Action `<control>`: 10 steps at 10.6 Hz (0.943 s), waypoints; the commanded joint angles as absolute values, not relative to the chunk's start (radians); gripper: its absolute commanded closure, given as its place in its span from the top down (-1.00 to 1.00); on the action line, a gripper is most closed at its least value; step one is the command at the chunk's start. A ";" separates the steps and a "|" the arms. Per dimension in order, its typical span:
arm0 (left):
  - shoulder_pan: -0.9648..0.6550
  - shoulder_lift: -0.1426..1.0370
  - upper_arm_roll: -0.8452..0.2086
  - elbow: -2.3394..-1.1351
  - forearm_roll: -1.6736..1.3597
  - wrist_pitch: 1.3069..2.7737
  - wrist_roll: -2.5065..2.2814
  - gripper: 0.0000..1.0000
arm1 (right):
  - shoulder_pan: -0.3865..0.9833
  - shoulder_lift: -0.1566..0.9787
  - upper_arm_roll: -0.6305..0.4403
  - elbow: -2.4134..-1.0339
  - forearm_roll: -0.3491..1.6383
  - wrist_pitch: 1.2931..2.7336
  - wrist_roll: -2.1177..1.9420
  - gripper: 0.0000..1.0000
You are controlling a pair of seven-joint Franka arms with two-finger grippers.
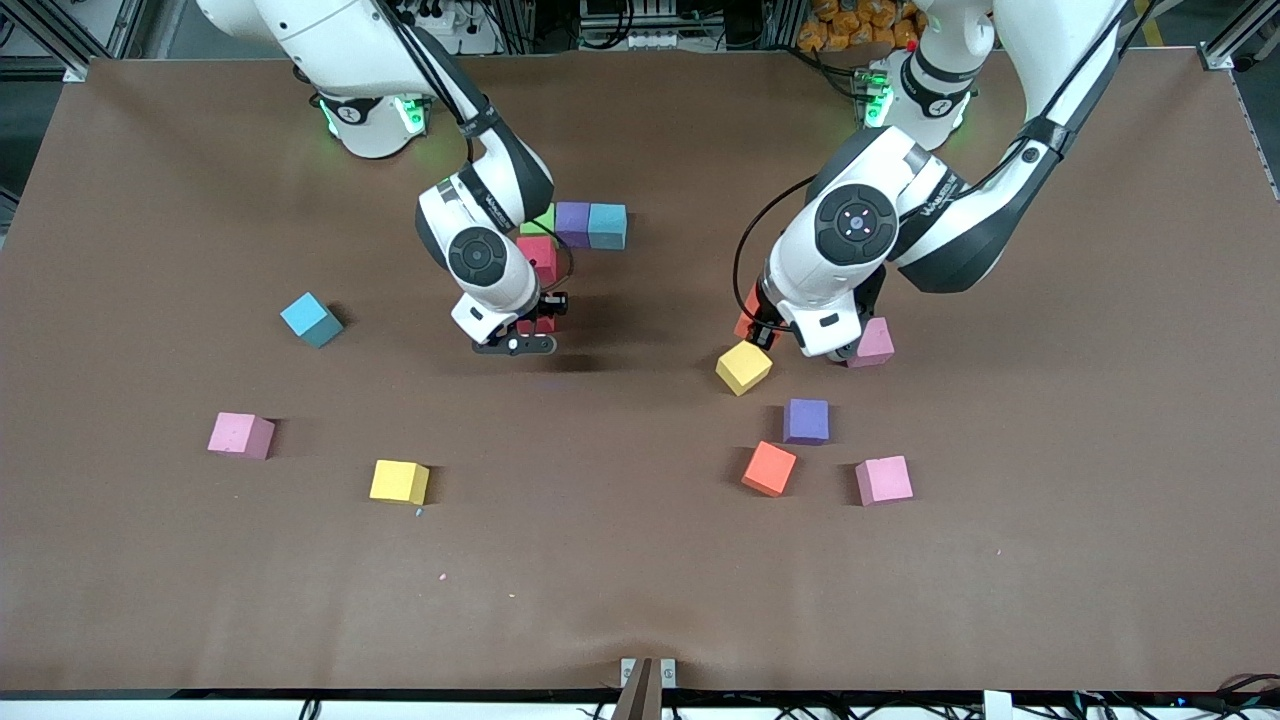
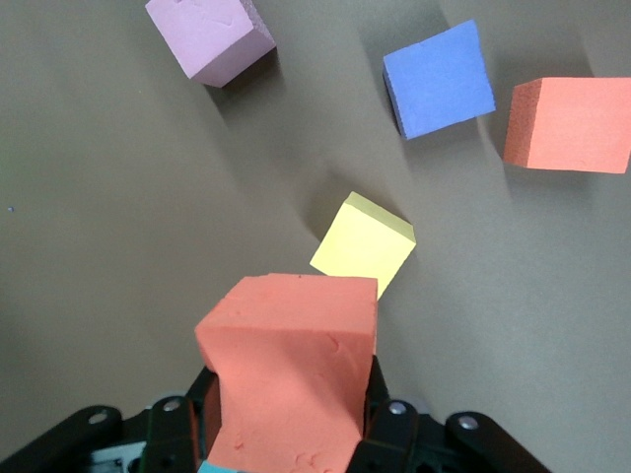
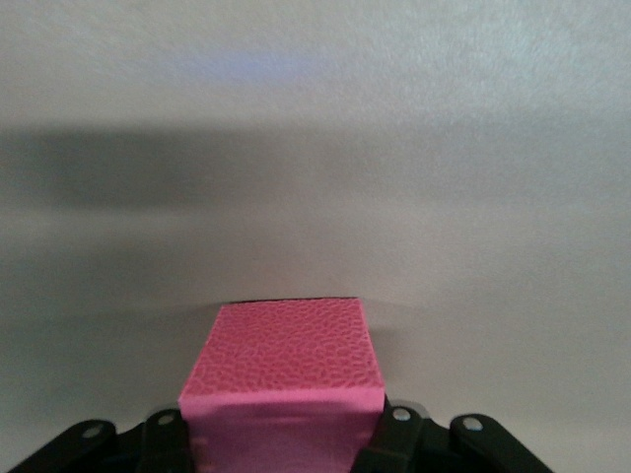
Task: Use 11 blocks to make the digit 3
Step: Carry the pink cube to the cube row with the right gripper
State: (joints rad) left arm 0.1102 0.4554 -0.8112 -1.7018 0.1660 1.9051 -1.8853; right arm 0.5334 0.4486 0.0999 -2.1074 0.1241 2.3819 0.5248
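A row of green (image 1: 541, 218), purple (image 1: 573, 222) and light blue (image 1: 607, 226) blocks lies on the table. A red block (image 1: 537, 254) adjoins the green one on the side nearer the front camera. My right gripper (image 1: 536, 324) (image 3: 281, 426) is shut on a reddish-pink block (image 1: 543, 322) (image 3: 283, 370), low beside that red block. My left gripper (image 1: 753, 326) (image 2: 291, 419) is shut on an orange block (image 1: 746, 318) (image 2: 293, 370) high over a loose yellow block (image 1: 744, 367) (image 2: 364, 246).
Loose blocks near the left gripper: pink (image 1: 873, 343) (image 2: 209, 37), purple (image 1: 806, 421) (image 2: 439, 79), orange (image 1: 769, 468) (image 2: 570, 123), pink (image 1: 884, 480). Toward the right arm's end lie light blue (image 1: 311, 319), pink (image 1: 241, 435) and yellow (image 1: 399, 481) blocks.
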 commanded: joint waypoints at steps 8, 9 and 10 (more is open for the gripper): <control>0.120 0.445 -0.815 -1.694 0.146 1.885 -1.861 -1.00 | 0.580 0.407 0.097 -2.177 0.140 2.388 0.586 -0.66; 0.120 0.445 -0.815 -1.694 0.146 1.884 -1.861 -1.00 | 0.580 0.400 0.097 -2.180 0.138 2.388 0.584 -0.66; 0.120 0.445 -0.815 -1.694 0.146 1.884 -1.861 -1.00 | 0.580 0.400 0.097 -2.184 0.138 2.388 0.583 -0.66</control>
